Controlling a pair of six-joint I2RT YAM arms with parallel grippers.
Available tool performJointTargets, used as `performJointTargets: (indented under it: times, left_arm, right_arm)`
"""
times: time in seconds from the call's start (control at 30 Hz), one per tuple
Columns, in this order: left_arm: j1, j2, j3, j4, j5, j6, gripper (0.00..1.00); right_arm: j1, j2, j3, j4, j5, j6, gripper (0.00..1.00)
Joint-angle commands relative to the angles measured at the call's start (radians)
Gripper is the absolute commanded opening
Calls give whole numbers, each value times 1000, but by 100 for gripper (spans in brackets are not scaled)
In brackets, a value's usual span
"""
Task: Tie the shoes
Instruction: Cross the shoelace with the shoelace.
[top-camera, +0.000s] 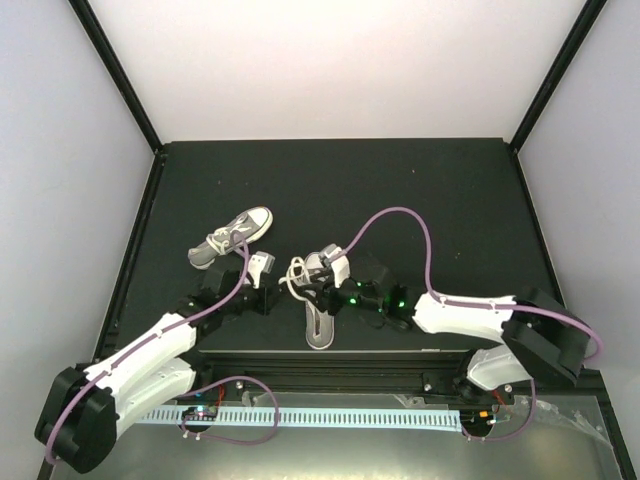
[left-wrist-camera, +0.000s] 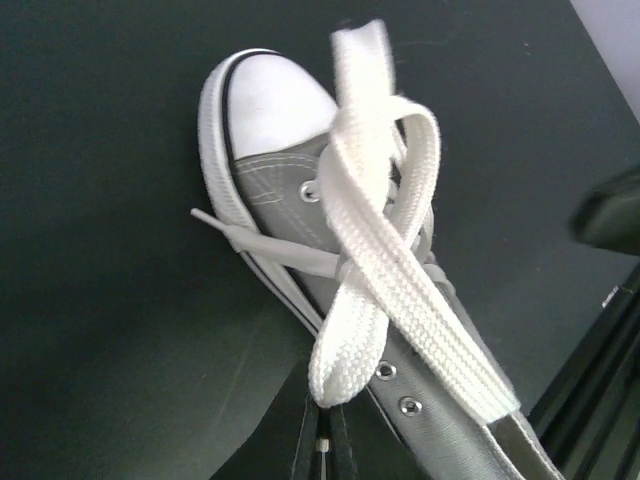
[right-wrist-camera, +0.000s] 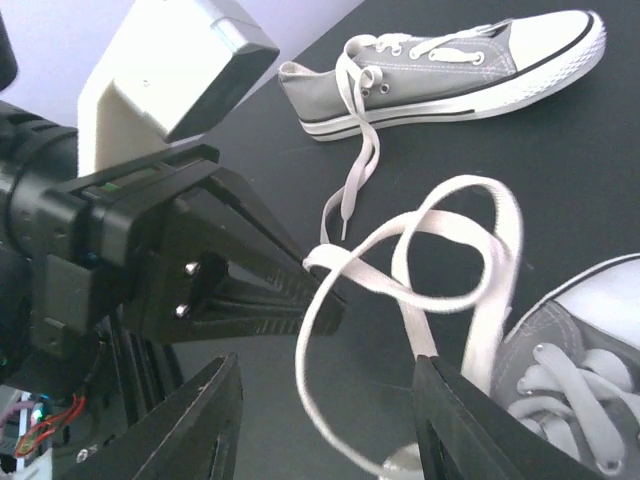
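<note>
From above: near shoe (top-camera: 320, 322), a small grey canvas low-top sneaker with white rubber toe cap and sole, lying at the front of the black table top (top-camera: 430, 200) between the left gripper (top-camera: 280, 280) and right gripper (top-camera: 314, 286). Far shoe (top-camera: 234, 238), its grey-and-white twin, resting on its sole behind and to the left, well apart. No box, tray or other container to be seen.

From the left wrist: flat white woven lace (left-wrist-camera: 395, 270) crossed into a loose loop over the near shoe's upper, its lower bend meeting the left gripper's closed jaws at the bottom edge. Best held taut but gently, to slide the crossing down without tipping the shoe.

From the right wrist: left gripper clamped on the lace at the loop's left end. Right gripper's own fingers (right-wrist-camera: 215, 420) standing apart, gripping nothing, a strand running down between them. Judged next: close on that strand near the crossing, not at its tip, then draw opposite the left. Risk: slack loop slipping free. No container here either.
</note>
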Motion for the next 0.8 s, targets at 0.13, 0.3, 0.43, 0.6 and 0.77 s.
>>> performJointTargets:
  times: [0.13, 0.3, 0.43, 0.6, 0.77]
  left_arm:
    - [48, -49, 26, -108, -85, -77, 2]
    - [69, -52, 25, -106, -66, -74, 2]
    - [73, -49, 28, -103, -52, -69, 2]
    - [77, -44, 28, -103, -39, -64, 2]
    - [81, -45, 29, -105, -28, -60, 2]
  right_arm:
    - [-15, -176, -48, -196, 113, -77, 62]
    - [-40, -169, -21, -264, 171, -76, 57]
    - [-43, -79, 48, -297, 143, -91, 50]
    - [-45, 38, 136, -309, 105, -113, 48]
    - [-46, 136, 205, -310, 74, -137, 43]
